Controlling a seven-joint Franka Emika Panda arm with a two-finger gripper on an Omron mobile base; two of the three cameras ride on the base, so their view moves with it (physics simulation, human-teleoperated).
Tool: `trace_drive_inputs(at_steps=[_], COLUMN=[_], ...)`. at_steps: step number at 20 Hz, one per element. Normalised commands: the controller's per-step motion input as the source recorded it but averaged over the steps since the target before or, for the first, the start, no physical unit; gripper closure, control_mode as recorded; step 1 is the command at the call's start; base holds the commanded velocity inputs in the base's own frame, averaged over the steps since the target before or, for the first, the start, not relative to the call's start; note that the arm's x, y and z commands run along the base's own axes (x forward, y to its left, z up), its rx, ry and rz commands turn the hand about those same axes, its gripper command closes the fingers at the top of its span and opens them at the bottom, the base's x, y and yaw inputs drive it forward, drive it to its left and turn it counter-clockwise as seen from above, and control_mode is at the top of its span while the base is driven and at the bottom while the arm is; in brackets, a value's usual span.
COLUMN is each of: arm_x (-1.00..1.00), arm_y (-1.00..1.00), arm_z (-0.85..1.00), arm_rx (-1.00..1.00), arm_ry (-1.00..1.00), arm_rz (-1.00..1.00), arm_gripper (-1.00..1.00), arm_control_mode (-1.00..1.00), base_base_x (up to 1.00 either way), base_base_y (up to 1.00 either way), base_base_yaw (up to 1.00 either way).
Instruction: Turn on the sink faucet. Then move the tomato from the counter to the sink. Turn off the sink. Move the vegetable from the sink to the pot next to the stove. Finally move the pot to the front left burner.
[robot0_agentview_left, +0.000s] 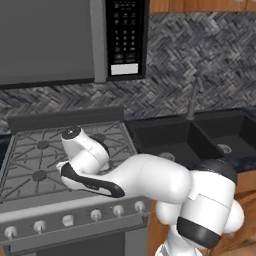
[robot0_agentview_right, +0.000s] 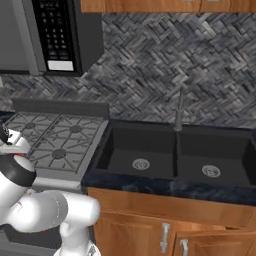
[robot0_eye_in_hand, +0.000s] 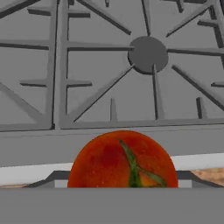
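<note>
A red tomato (robot0_eye_in_hand: 122, 159) with a green stem fills the bottom of the hand view, close up between the fingers of my gripper (robot0_eye_in_hand: 116, 181), which is shut on it. It hangs over the front edge of the stove (robot0_agentview_left: 30, 160), with a burner (robot0_eye_in_hand: 148, 53) beyond it. In the left base view my arm bends low over the stove's front right part and hides the hand. The black double sink (robot0_agentview_left: 150, 131) (robot0_agentview_right: 150, 181) lies to the right, its faucet (robot0_agentview_left: 191, 102) (robot0_agentview_right: 179, 107) upright at the back, with no water stream visible. The pot is out of view.
Stove knobs (robot0_agentview_left: 67, 220) line the front panel under my arm. A microwave (robot0_agentview_left: 75, 40) (robot0_agentview_right: 55, 35) hangs above the stove. Wooden cabinets (robot0_agentview_right: 165, 225) run below the sink counter. The front left burner (robot0_agentview_left: 39, 175) carries nothing.
</note>
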Motion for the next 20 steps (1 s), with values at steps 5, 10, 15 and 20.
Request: trace_drive_inputs(at_steps=[5, 10, 15, 20], arm_x=[0.00, 0.00, 0.00, 0.00], arm_y=[0.00, 0.00, 0.00, 0.00], arm_z=[0.00, 0.00, 0.00, 0.00], arm_rx=[0.00, 0.00, 0.00, 0.00], arm_ry=[0.00, 0.00, 0.00, 0.00], arm_rz=[0.00, 0.00, 0.00, 0.00], arm_gripper=[1.00, 1.00, 1.00, 1.00], arm_control_mode=[1.00, 1.00, 1.00, 1.00], base_base_x=[-0.08, -0.30, -0.25, -0.12], base_base_y=[0.77, 0.61, 0.56, 0.43], base_base_yaw=[0.02, 0.00, 0.00, 0.00])
